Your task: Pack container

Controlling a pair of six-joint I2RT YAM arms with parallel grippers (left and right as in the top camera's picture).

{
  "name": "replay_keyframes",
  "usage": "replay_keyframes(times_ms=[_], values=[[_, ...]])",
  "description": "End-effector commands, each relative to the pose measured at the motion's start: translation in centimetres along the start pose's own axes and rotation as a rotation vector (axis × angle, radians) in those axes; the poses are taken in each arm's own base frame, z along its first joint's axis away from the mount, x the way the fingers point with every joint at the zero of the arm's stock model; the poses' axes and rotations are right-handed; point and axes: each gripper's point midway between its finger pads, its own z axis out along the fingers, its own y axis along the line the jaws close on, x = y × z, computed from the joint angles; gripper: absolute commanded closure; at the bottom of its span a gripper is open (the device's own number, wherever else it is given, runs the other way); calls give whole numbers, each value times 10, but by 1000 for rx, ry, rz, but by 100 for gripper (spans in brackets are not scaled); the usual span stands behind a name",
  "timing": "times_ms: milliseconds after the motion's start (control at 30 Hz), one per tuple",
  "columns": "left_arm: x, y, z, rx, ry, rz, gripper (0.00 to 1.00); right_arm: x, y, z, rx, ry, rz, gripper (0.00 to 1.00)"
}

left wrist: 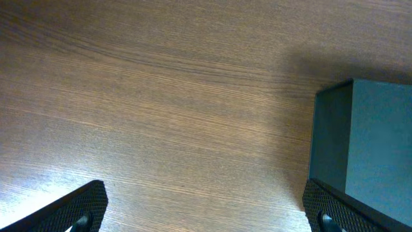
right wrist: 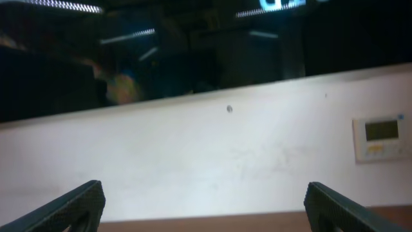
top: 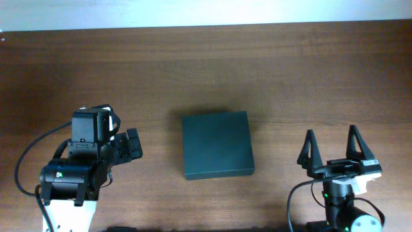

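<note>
The container (top: pixel 216 145) is a dark green-black rectangular box lying shut in the middle of the wooden table; the left wrist view shows its corner (left wrist: pixel 370 148) at the right edge. My left gripper (top: pixel 133 143) sits to the left of the box, apart from it, open and pointing toward it with only bare wood between its fingers (left wrist: pixel 74 209). My right gripper (top: pixel 332 147) moves high above the front right of the table, right of the box, open and pointing at the far wall, its fingertips (right wrist: pixel 74 206) wide apart and holding nothing.
The brown wooden table (top: pixel 206 71) stretches to a white wall at the back. A white wall panel (right wrist: pixel 381 138) and a dark window show in the right wrist view. Black cables loop beside both arm bases at the front edge.
</note>
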Motion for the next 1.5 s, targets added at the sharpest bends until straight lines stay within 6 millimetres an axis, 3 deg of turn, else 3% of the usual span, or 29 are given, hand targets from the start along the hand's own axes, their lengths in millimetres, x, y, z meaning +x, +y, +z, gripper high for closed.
replay_keyframes(times_ms=[0,167,667,767,1000,1200,1467], values=[[1,-1,2,5,8,-4,1,14,-3,-1,8,18,4,1],[1,-1,2,5,7,-4,1,25,-4,-2,11,33,3,1],[1,-1,2,5,10,-4,1,32,-13,-4,48,-16,0,1],[1,-1,2,5,9,-4,1,45,-17,-4,64,39,-1,1],[1,-1,2,5,9,-4,1,101,-25,-13,100,269,-5,1],[1,-1,2,5,10,-4,1,132,-30,-25,120,403,-7,1],[1,-1,2,5,10,-4,1,140,-31,-29,124,441,-16,1]])
